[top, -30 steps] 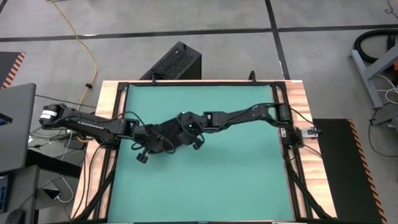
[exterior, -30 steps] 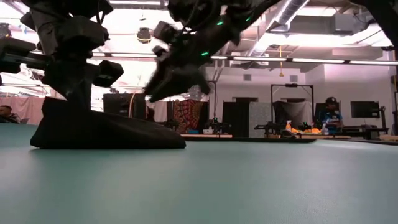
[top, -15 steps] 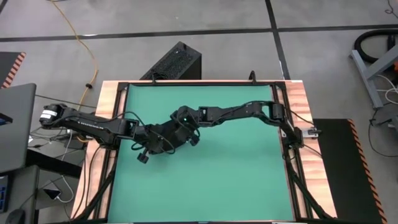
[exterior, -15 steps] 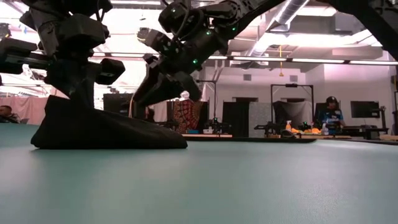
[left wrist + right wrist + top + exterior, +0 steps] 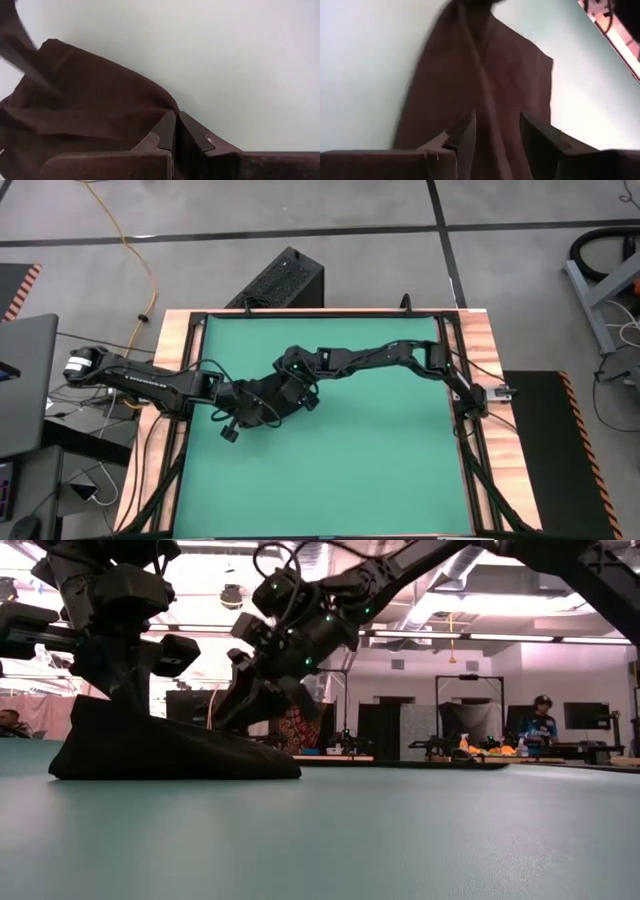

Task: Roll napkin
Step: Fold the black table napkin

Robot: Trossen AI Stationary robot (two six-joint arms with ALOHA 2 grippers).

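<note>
Napkin (image 5: pixel 170 748): bunched, not rolled | left gripper (image 5: pixel 176 131): clenched on napkin | right gripper (image 5: pixel 497 131): parted, nothing gripped | rolling outstanding

bright overhead room light, low view backlit, wrist views perhaps blurred

Soft matt cloth napkin (image 5: pixel 170 750)

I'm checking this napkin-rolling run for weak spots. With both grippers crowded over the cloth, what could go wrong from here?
1. The left gripper is shut on the napkin, lifting one end into a bunched peak, so the roll may come out uneven.
2. The right gripper hangs open over the cloth close to the left one; closing in could knock the arms together.
</note>
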